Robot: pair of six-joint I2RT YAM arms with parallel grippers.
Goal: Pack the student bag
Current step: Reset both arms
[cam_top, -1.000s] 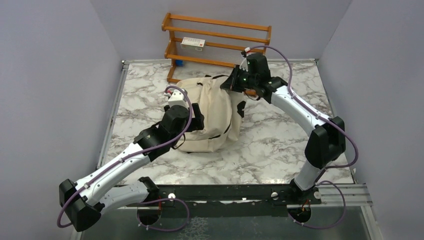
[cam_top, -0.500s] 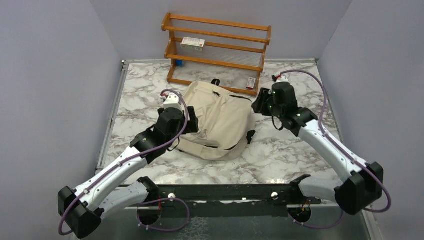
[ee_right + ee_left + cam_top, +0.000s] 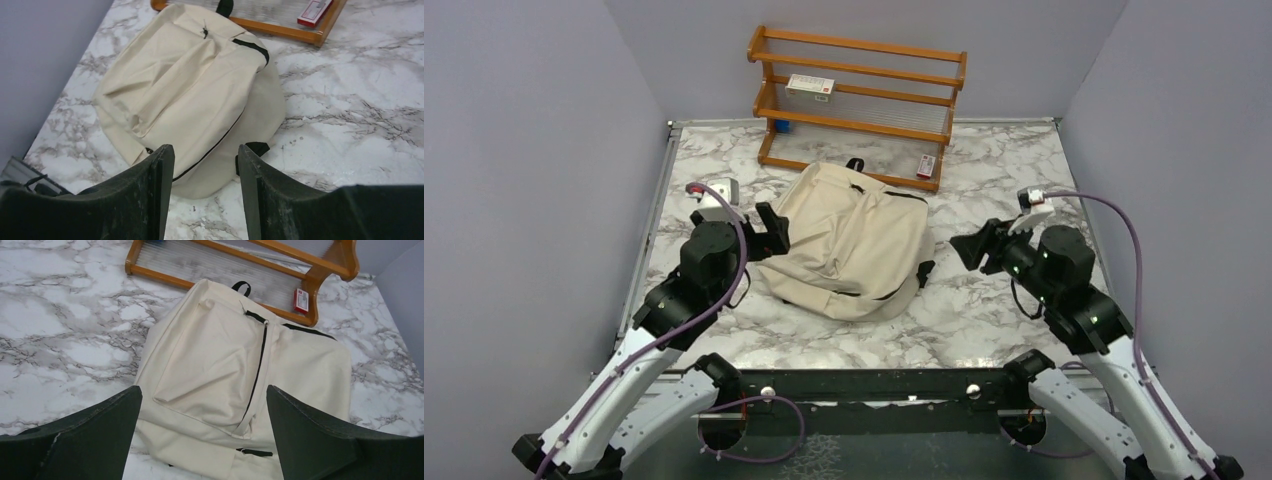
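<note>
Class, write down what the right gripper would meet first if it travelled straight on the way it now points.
Probably the student bag, which lies ahead of the open right gripper; depth is unclear.

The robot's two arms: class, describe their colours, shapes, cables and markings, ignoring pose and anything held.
The left arm and right arm match: white tapered link shells between bulky black joint housings. A lilac cable loops loosely along each. Small green lights glow on the right wrist housing. The jaws are dark, matte, wedge-shaped slabs. No lettering is readable.

Marble table (image 3: 984,310), wooden rack (image 3: 856,70), lavender walls (image 3: 524,150).
</note>
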